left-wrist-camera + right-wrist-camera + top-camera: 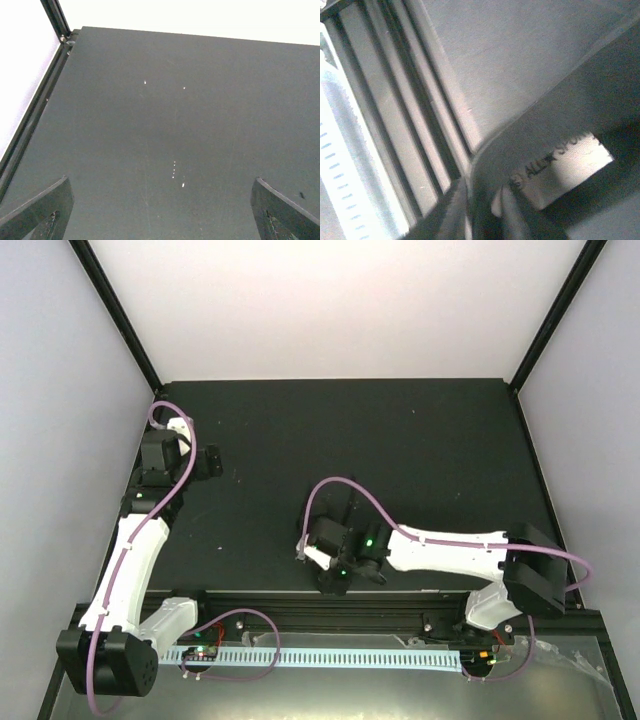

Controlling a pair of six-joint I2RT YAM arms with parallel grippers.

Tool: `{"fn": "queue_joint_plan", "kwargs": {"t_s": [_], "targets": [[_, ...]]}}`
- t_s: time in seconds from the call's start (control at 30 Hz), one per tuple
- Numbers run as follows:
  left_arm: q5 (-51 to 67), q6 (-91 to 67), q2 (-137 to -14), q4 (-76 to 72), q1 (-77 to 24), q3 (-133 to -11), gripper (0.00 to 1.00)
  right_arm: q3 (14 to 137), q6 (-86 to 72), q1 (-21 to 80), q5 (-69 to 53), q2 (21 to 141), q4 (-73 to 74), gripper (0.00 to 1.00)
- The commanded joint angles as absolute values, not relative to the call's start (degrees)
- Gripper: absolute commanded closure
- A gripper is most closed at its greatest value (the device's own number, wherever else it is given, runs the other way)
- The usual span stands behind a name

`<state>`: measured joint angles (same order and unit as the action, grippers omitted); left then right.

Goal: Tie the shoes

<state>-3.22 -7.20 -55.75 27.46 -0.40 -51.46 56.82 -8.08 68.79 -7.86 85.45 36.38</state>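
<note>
Currently, the left arm [130, 550] stands along the left edge of the table [430, 440], bent toward the far left corner. The left gripper [160, 215] hangs over bare table surface. Its jaws are spread wide: in the left wrist view the two fingers [45, 210] sit at opposite lower corners of the frame, with nothing between them. A few small pale specks [174, 170] lie on the table ahead of that gripper.

Toward the middle, near the front edge of the table, lies the shoe [560, 125]. In the top view it is hard to separate from the black surface; its pale patch [308, 554] is hidden under the right gripper. The right wrist view shows the patch close up as a printed label [560, 167] on the black material.

The right gripper [332, 575] is directly at the shoe, just beside the aluminium rail [385, 100] that runs along the table front. Its jaws are almost closed. What lies between them is too blurred to tell.

The right arm [450, 552] reaches leftward from its base at the near right.
</note>
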Motion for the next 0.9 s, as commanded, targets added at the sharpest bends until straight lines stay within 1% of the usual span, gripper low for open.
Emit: {"fn": "queue_joint_plan", "kwargs": {"t_s": [0.0, 0.03, 0.07, 0.1, 0.13, 0.17, 0.3, 0.4, 0.53, 0.63, 0.73, 0.87], "targets": [[-0.7, -6.5, -56.5, 28.0, -0.4, -51.5, 0.01, 56.2, -13.7, 72.2, -7.9, 82.7, 34.9, 0.58], [-0.2, -6.6, -56.6, 27.9, -0.4, -51.4, 0.01, 56.0, -14.7, 72.3, -7.5, 81.3, 35.0, 0.44], [0.4, -6.6, -56.7, 27.7, -0.4, -51.4, 0.01, 56.0, -15.7, 72.3, -6.1, 79.6, 35.2, 0.33], [1.1, -6.6, -56.8, 27.6, -0.4, -51.3, 0.01, 56.1, -16.6, 72.2, -4.2, 77.8, 35.4, 0.25], [1.7, -6.6, -57.0, 27.5, -0.5, -51.1, 0.01, 56.5, -17.5, 71.9, -2.2, 76.0, 35.9, 0.19], [2.3, -6.6, -57.2, 27.4, -0.5, -51.1, 0.01, 57.0, -18.5, 71.0, -0.9, 74.4, 36.3, 0.16], [4.4, -7.9, -58.0, 27.8, -1.5, -51.4, 0.01, 57.7, -23.5, 62.3, 1.4, 69.9, 37.4, 0.14], [6.5, -11.7, -58.0, 29.0, -3.6, -51.1, 0.01, 56.6, -28.1, 54.7, 0.4, 69.2, 36.5, 0.12], [10.5, -20.8, -57.1, 26.3, -7.5, -44.1, 0.01, 54.9, -33.5, 47.9, -0.8, 71.1, 33.1, 0.11], [12.4, -26.8, -56.8, 23.6, -10.5, -38.1, 0.01, 54.9, -36.3, 47.4, -0.1, 73.4, 30.2, 0.12], [16.3, -29.9, -56.8, 22.5, -11.9, -34.7, 0.01, 55.2, -34.1, 48.9, -2.4, 76.0, 27.4, 0.22], [22.7, -27.3, -54.9, 22.8, -12.0, -36.0, 0.01, 59.1, -27.0, 56.9, 1.8, 80.7, 28.1, 0.25]]}}
